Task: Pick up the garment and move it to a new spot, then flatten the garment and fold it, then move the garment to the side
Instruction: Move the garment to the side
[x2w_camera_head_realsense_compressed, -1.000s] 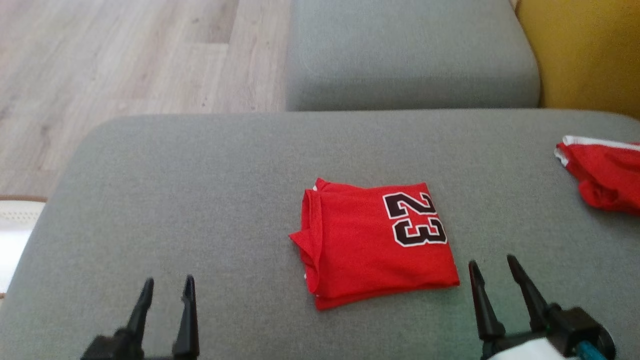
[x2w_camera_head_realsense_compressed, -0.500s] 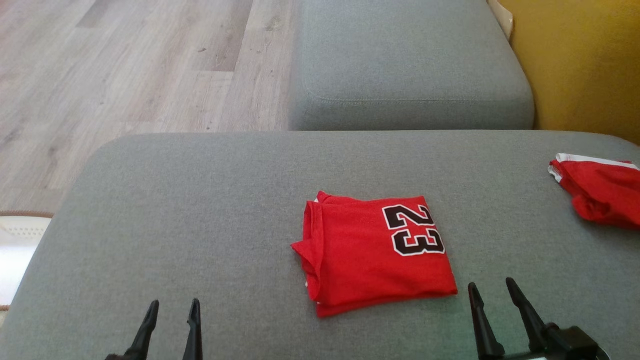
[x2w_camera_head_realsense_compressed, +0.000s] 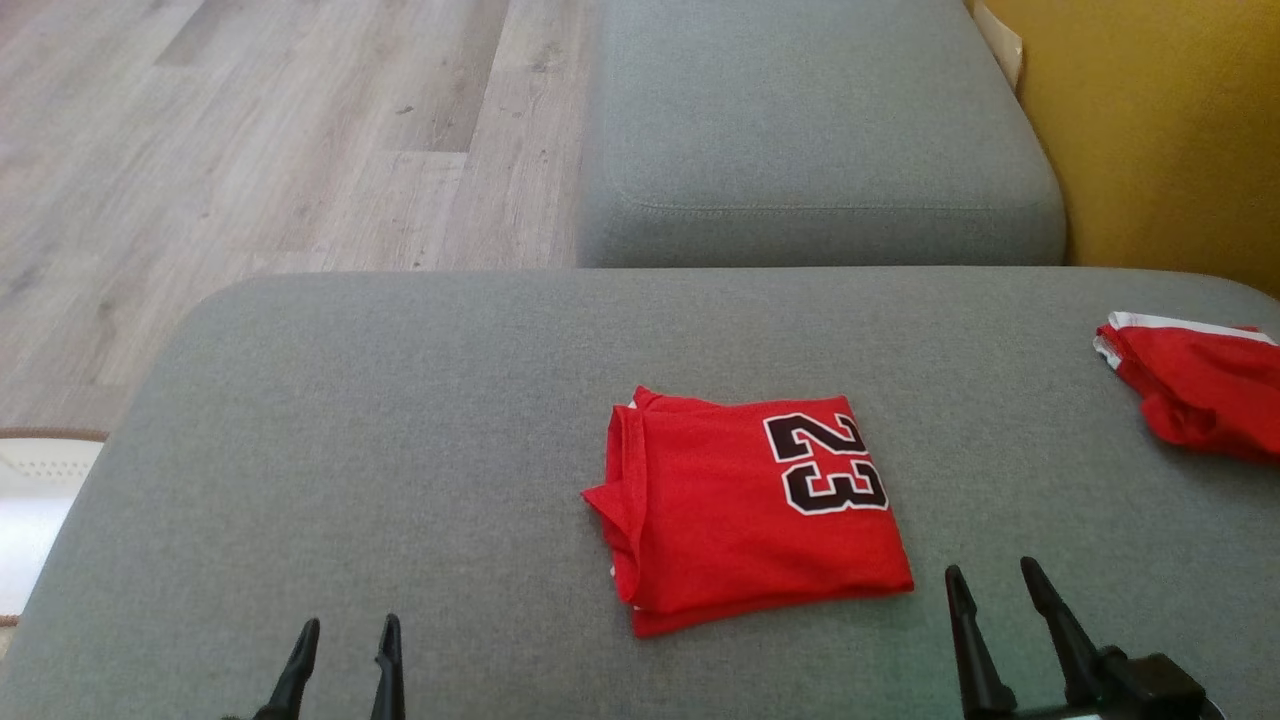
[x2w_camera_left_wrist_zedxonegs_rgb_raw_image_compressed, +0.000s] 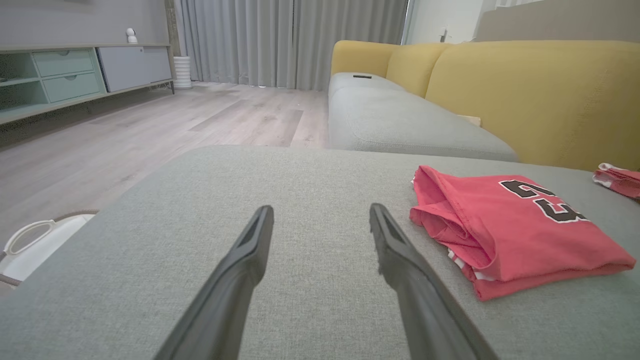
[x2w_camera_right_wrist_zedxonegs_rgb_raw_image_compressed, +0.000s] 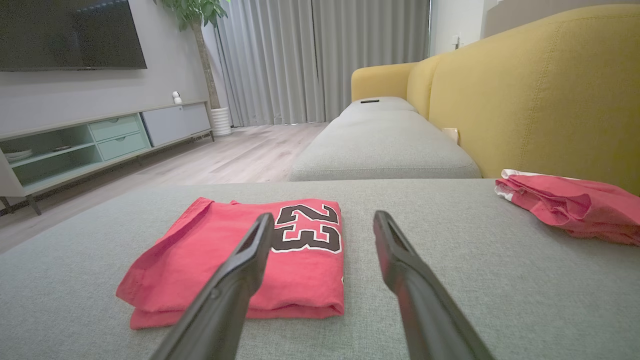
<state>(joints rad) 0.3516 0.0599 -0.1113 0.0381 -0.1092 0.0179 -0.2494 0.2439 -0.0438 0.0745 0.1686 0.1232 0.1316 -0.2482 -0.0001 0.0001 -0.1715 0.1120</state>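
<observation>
You are looking at a folded red jersey (x2w_camera_head_realsense_compressed: 750, 505) lying flat near the middle of the wide grey seat cushion (x2w_camera_head_realsense_compressed: 400, 420). Its black "23" is facing up on its right half, and its loose layered edges are showing along its left side. Your left gripper (x2w_camera_head_realsense_compressed: 351, 622) is pointing forward over bare cushion, well apart from the jersey and off to its left. Its jaws are standing wide with nothing between them. Your right gripper (x2w_camera_head_realsense_compressed: 988, 567) is sitting just beside the jersey's near right corner without touching it, jaws equally wide and empty. A second red garment (x2w_camera_head_realsense_compressed: 1195, 390) with white trim is lying crumpled at the cushion's far right, near the yellow backrest (x2w_camera_head_realsense_compressed: 1160, 130) and well apart from the jersey.
</observation>
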